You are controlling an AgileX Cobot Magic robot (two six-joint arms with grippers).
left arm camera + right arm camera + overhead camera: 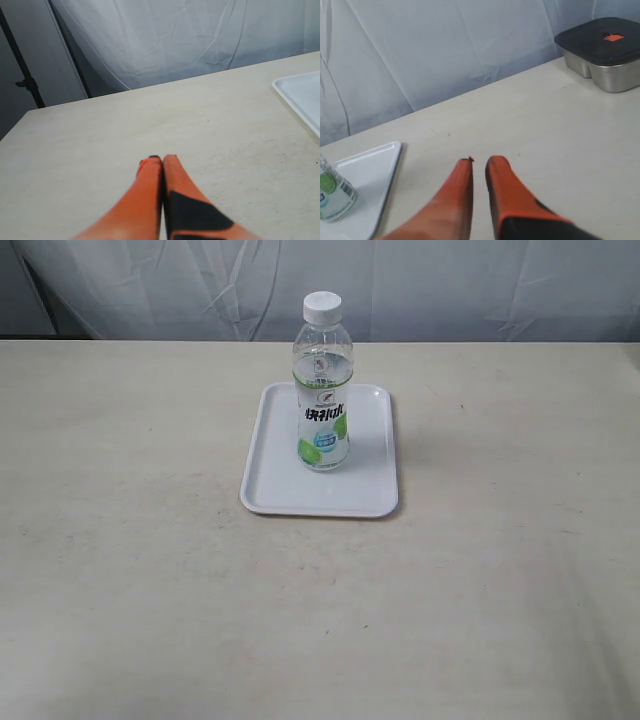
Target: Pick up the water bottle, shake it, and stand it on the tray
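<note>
Bare counter [320, 640] is seen nearest the camera, in front of the tray [372, 490]. The water bottle [323, 390] is stood upright near the tray's middle, long axis vertical, cap pointed up, label turned to the camera. Away from the tray, the left end effector [162, 158] is pressed closed on nothing. The right end effector [479, 161] is held at a narrow gap, empty. A lidded metal container [605, 55] is seen well apart from the tray.

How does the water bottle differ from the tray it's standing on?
The water bottle stands upright and tall; the tray lies flat and low. The bottle is clear with a printed label; the tray is plain opaque white. The tray's footprint is much wider than the bottle's. The bottle's cap is white like the tray.
</note>
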